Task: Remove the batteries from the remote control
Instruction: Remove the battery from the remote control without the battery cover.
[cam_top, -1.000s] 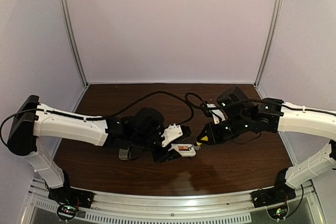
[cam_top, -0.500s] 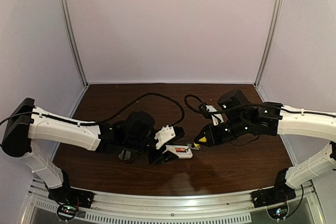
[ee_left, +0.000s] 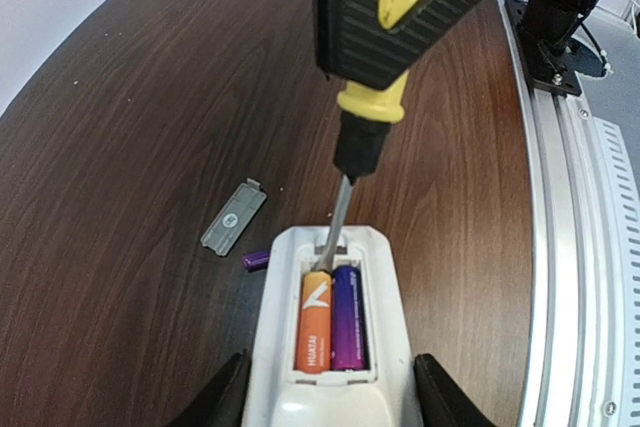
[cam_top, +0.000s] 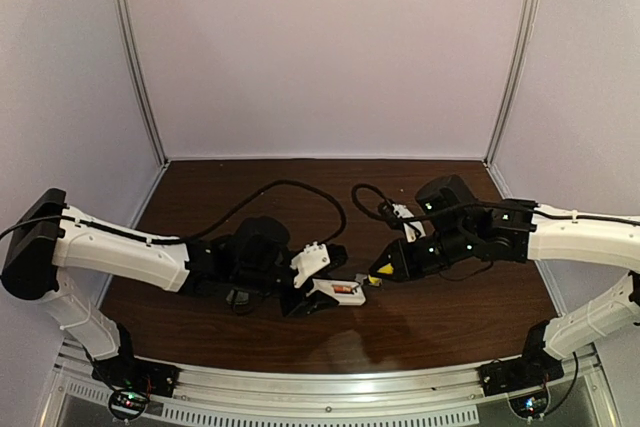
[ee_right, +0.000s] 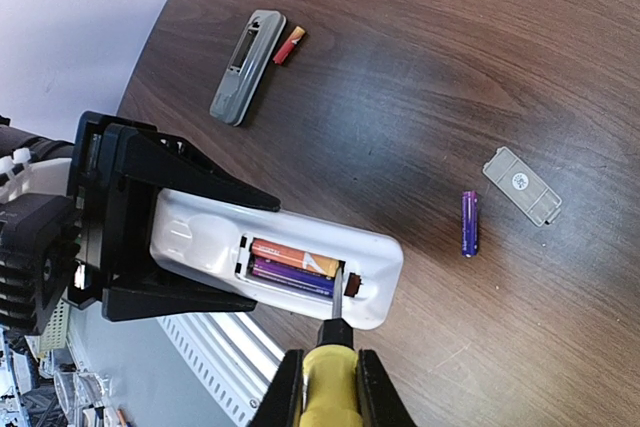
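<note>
Overhead view: soft, even light from above, slightly hazy; my dark brown wood-grain table top dim, faint arm shadows. Wrist views: brighter, pale sheen across the wood, curved at the edges. My yellow-handled screwdriver blurs close to the lens.

Dark table bears a cover plate, purple battery, grey remote and, seemingly, a red battery.

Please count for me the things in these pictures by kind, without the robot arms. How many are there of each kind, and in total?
Batteries: 4 (orange battery and purple battery inside the white remote; second purple battery and red battery on the table)
Remotes: 2 (white remote, grey remote)
Cover plate: 1
Screwdriver: 1
Total: 8
</note>
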{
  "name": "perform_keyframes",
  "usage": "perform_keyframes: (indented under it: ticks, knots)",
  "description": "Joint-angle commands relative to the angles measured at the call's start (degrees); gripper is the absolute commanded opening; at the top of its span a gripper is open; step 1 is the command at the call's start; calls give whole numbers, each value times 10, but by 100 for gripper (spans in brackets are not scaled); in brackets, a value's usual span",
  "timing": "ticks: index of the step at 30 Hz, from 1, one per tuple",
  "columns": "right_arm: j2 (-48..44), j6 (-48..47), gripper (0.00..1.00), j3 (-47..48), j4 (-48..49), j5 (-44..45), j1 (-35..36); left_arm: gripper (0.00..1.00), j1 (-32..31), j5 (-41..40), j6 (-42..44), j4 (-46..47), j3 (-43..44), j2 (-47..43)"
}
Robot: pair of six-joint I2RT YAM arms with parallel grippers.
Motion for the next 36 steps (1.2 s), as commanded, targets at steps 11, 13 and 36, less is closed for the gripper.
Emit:
perform_keyframes:
  ticks: [11,13,36]
  knots:
    - [-19,4,0,0,152,-112,11,0,1,14,-1,92,-17,47]
    - [-15,1,0,-2,153,-108,10,0,0,17,-2,99,-16,60]
    - [51,-7,0,-50,230,-136,-10,0,11,38,24,84,17,169]
